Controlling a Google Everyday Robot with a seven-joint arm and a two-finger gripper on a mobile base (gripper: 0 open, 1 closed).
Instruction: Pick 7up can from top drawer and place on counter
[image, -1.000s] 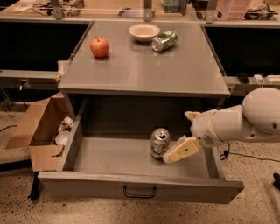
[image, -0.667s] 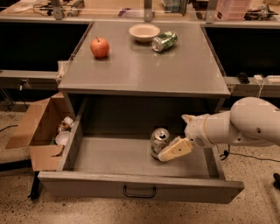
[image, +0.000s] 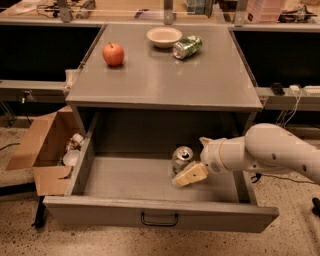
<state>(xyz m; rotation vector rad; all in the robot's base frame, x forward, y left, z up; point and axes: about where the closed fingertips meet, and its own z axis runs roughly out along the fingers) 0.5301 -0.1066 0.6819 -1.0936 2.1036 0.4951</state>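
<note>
The 7up can (image: 180, 157) stands upright in the open top drawer (image: 160, 214), right of the middle. My gripper (image: 190, 162) comes in from the right on a white arm and sits low in the drawer, right beside the can. It is open. One tan finger (image: 189, 175) lies in front of the can's base, and the other finger (image: 204, 142) shows behind and to the right of it. The counter (image: 160, 80) is the grey top above the drawer.
On the counter are a red apple (image: 113, 53), a white bowl (image: 164, 36) and a dented green can (image: 187, 46) lying on its side. An open cardboard box (image: 47, 150) with items stands on the floor left of the drawer. A wooden bench runs along the back.
My gripper has moved left across the drawer and closed in on the can. The can has not moved.
</note>
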